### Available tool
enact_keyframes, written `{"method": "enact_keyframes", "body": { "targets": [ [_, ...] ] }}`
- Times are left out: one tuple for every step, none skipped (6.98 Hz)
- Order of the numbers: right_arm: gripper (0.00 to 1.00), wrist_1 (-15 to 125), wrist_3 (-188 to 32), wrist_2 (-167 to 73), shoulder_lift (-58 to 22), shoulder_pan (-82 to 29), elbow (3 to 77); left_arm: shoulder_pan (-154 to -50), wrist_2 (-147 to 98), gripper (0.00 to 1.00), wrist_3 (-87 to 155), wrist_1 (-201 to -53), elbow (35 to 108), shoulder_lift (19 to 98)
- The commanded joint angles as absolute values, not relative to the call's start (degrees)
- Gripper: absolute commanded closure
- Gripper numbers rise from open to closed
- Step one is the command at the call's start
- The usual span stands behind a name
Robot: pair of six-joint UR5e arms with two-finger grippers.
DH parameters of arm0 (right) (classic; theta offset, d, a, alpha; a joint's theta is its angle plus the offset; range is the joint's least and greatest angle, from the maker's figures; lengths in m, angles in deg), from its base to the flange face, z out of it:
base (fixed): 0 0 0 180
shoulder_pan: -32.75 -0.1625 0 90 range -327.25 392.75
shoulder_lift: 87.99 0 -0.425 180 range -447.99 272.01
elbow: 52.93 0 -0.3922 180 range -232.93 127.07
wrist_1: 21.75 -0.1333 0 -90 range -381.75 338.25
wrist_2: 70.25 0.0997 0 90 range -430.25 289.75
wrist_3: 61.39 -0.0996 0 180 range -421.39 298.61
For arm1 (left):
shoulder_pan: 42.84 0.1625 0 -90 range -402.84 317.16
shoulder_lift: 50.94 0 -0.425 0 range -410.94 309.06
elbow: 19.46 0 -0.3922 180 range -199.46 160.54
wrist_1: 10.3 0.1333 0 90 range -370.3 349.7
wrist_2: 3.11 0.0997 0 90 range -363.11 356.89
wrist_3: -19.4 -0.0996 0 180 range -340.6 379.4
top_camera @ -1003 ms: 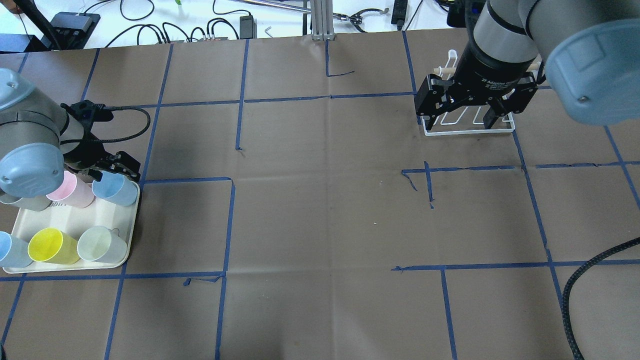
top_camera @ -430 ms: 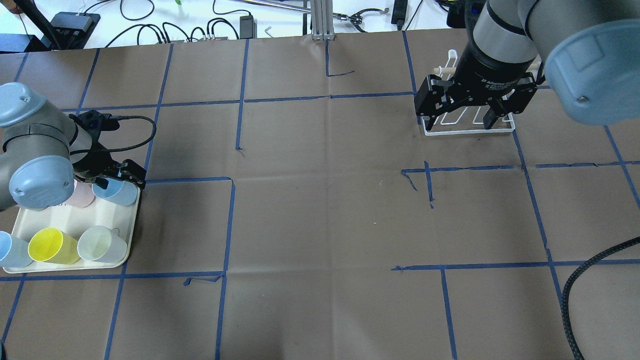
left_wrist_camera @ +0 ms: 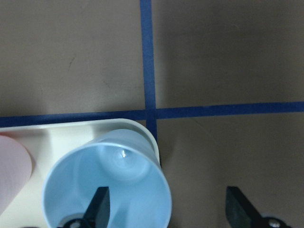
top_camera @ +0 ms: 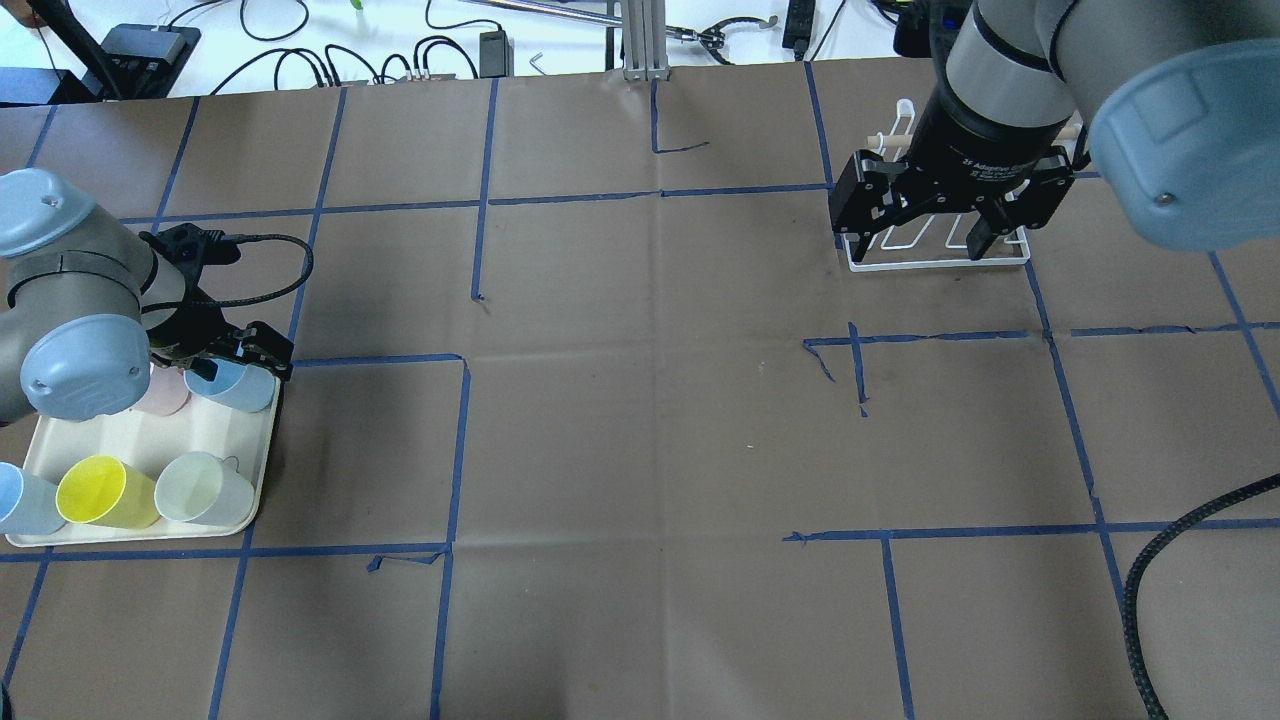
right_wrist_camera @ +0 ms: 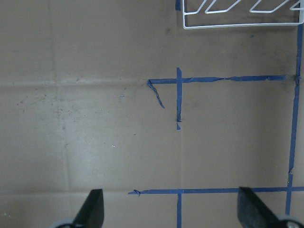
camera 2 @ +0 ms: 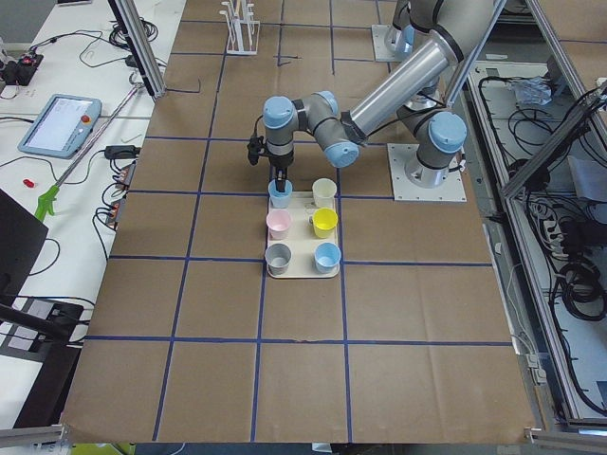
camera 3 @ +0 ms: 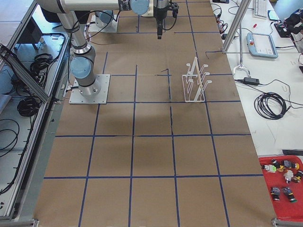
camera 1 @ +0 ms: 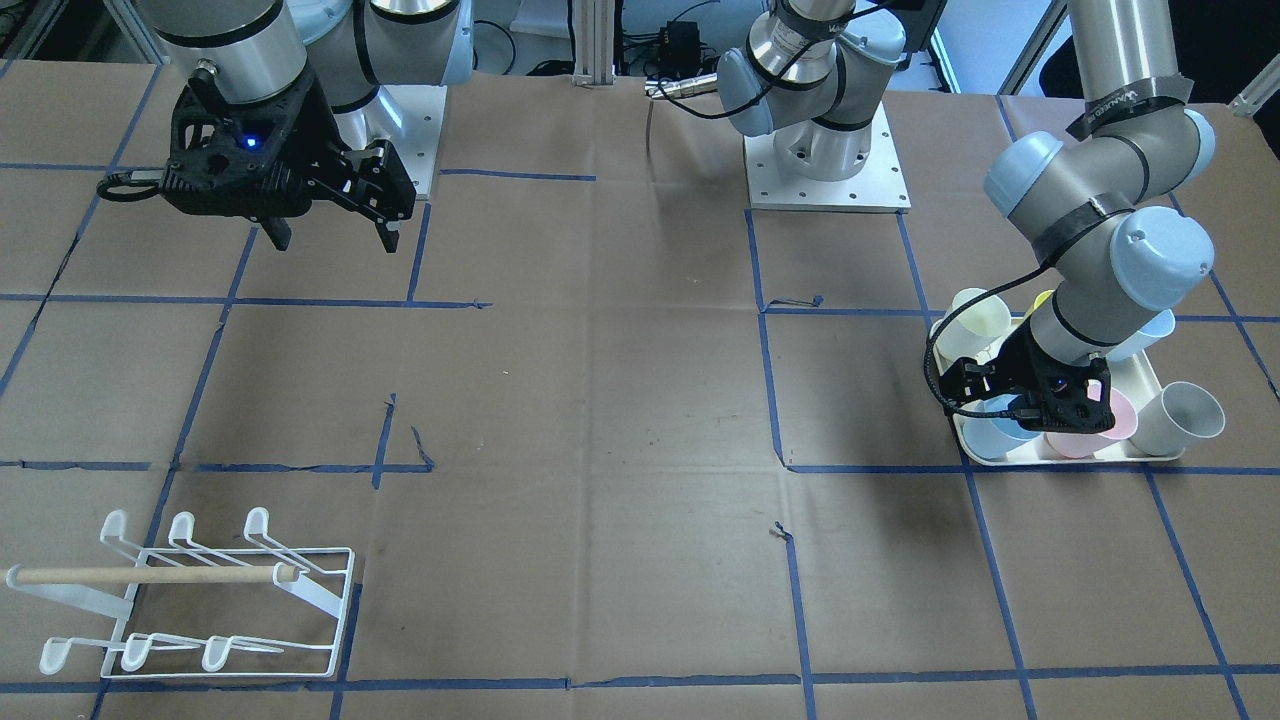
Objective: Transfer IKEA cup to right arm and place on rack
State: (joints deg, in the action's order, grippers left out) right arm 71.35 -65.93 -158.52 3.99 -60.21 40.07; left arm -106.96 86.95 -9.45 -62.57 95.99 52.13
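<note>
Brown-papered table (top_camera: 640,420): my left gripper (left_wrist_camera: 168,208) stands spread, one finger inside the blue cup (left_wrist_camera: 107,180), not yet clamped. Right gripper (top_camera: 922,242) hangs spread and empty; grasp, handover and rack (camera 1: 150,575) placement all remain.

Light-blue cup (left_wrist_camera: 124,183) upright in tray (left_wrist_camera: 61,137) corner

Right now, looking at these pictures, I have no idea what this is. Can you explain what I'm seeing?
A robot's left arm and right arm stand at a paper-covered table. Four fixed cameras look from above, the front and each end; two more ride on the wrists. A tray holds six plastic cups; a white wire rack stands at the table's other end. The left end effector is open, one finger inside a blue cup, one outside its wall. The right end effector hangs open and empty above the table. Nothing is held yet.
</note>
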Motion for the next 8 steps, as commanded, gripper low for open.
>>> {"method": "enact_keyframes", "body": {
  "targets": [
    [0.0,79.6,-68.8,-158.1,3.9,-60.3,42.9,-106.9,87.2,1.0,-9.6,-62.7,95.7,52.4],
    [0.0,86.4,-76.8,-156.5,4.6,-60.4,46.0,-106.8,87.2,1.0,-9.6,-62.7,95.6,52.4],
    [0.0,92.0,-84.6,-151.7,4.7,-60.4,48.3,-105.4,87.2,1.0,-9.6,-62.9,95.3,52.3],
    [0.0,96.9,-91.0,-149.3,4.7,-60.6,49.9,-104.1,87.1,1.0,-9.8,-63.2,95.2,51.7],
    [0.0,101.4,-94.1,-147.3,4.8,-60.7,51.5,-104.4,87.0,1.0,-9.9,-63.6,94.5,50.5],
    [0.0,107.7,-98.3,-145.0,4.8,-60.7,53.7,-104.9,86.6,1.0,-9.3,-69.9,91.3,48.4],
    [0.0,116.1,-104.8,-142.9,4.7,-60.8,56.5,-105.2,86.3,1.0,-8.2,-78.9,85.7,47.3],
    [0.0,123.4,-111.2,-140.8,4.7,-60.9,59.4,-106.0,85.0,1.0,-7.2,-85.1,80.3,47.7]
  ]
}}
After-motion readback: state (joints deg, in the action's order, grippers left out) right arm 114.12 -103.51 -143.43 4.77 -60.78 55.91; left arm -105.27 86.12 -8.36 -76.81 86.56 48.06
